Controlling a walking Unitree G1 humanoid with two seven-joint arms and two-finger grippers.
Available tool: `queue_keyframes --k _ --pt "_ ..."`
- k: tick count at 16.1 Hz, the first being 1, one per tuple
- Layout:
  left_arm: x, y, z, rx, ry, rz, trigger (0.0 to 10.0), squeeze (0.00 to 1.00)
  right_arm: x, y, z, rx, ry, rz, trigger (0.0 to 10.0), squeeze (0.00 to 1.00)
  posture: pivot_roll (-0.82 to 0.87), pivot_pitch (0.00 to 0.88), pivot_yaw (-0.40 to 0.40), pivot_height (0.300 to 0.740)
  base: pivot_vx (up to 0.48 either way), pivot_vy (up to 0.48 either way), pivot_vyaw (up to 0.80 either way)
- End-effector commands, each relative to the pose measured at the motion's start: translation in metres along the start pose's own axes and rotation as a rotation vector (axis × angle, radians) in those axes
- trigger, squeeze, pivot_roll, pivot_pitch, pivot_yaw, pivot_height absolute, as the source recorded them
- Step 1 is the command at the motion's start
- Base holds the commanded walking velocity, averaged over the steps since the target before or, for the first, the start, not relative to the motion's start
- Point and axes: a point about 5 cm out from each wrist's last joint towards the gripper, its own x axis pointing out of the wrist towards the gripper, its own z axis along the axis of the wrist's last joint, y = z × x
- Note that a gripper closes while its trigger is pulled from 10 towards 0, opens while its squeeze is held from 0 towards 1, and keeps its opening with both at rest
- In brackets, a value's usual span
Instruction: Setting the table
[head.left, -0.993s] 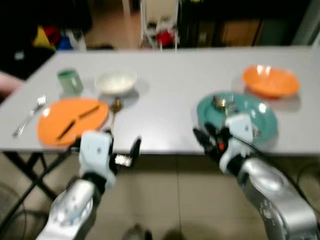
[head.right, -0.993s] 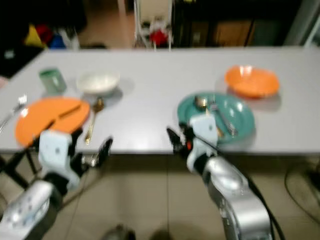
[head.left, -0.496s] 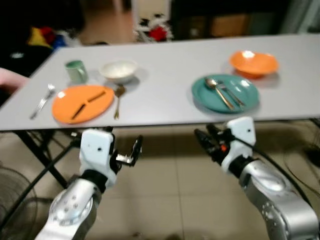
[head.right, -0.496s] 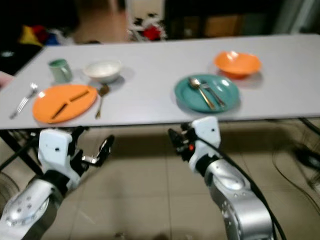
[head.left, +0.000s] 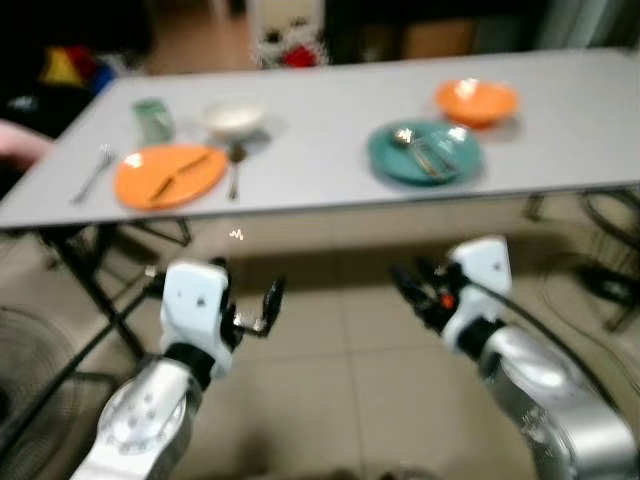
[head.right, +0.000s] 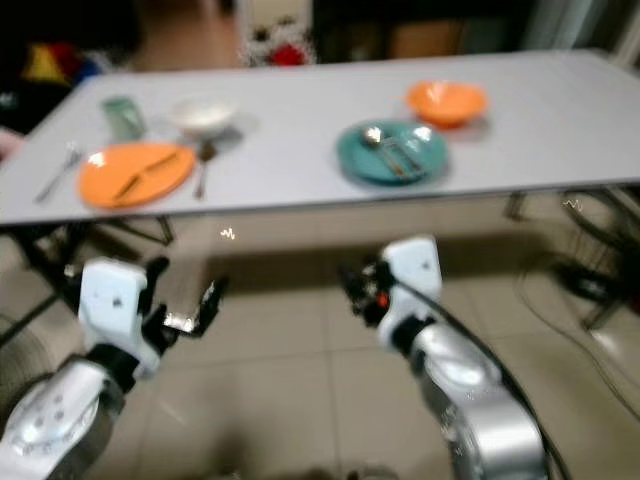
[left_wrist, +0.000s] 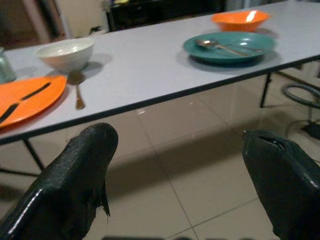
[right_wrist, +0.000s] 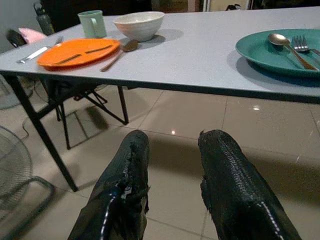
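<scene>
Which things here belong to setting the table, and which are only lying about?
For the job: orange plate, teal plate with spoon and fork, white bowl, orange bowl, green mug.

Lying about: hose, fan.

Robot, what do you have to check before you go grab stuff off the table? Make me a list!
1. Left pincer open and empty: ok.
2. Right pincer empty: ok, fingers a little apart.
3. Close enough to the table: not ok, both pincers hang over the floor, short of its edge.
4. Spoon and fork lying on the teal plate: ok.
5. Orange plate holds two dark sticks: ok; what they are, cannot tell.
6. Head views sharp: not ok, blurred.
</scene>
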Motion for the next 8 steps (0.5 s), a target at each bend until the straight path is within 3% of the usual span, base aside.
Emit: queue_keyframes --k 1,5,6,8 --pt "0.0 0.001 0.002 0.001 -0.006 0.011 10.0 0.0 0.001 0.0 0.006 -0.01 -0.021 0.011 10.0 0.0 -0.05 0.002 0.066 0.74 0.0 0.0 0.0" --pt "-0.002 0.004 0.001 -0.001 -0.014 0.049 10.0 0.0 0.003 0.002 0.007 -0.057 -0.02 0.042 10.0 0.0 -0.04 0.0 0.057 0.74 0.0 0.0 0.0" --pt "-0.002 0.006 0.001 -0.002 -0.019 0.066 10.0 0.0 0.003 0.003 0.007 -0.069 -0.021 0.047 10.0 0.0 -0.04 0.0 0.055 0.74 0.0 0.0 0.8" --pt "-0.01 0.026 -0.005 0.031 -0.032 0.241 10.0 0.0 0.005 0.007 0.007 -0.098 -0.037 0.083 10.0 0.0 -0.04 0.0 0.048 0.74 0.0 0.0 0.8"
